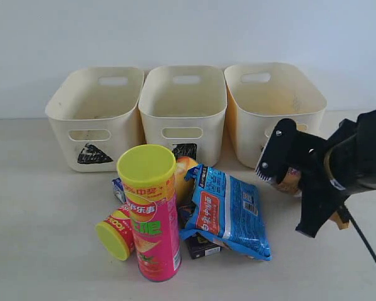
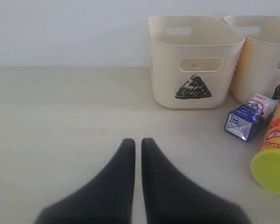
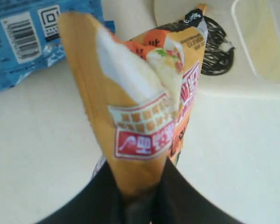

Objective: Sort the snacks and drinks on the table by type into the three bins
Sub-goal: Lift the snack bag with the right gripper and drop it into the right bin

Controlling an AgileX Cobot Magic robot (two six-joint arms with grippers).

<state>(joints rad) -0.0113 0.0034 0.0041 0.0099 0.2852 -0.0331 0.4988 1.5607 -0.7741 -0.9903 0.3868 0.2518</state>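
While my right gripper [image 3: 140,198] is clamped on one crimped end of the orange-and-black bag [image 3: 144,107], the bag's long axis runs straight out from my fingertips toward the bin with the circle mark [image 3: 233,81]. In the exterior view that bin [image 1: 272,103] stands just behind the bag [image 1: 290,182], and its rim sits higher than the bag. I judge the coming move to be a lift up and over that front wall, if this is the tub for bags. My right arm is plainly the nearer one.

My left gripper [image 2: 137,149] hovers over bare table [image 2: 51,121], fingers drawn together with only a slit between them and nothing held, well apart from the triangle bin [image 2: 191,51].

The bag is thin crinkly foil, puffed and creased, so it will flop and rustle. The tubs are smooth cream plastic with rounded corners. Left on the table are the glossy blue bag [image 1: 229,210], the stiff pink can [image 1: 151,219] and a small blue-and-white carton [image 2: 247,119].
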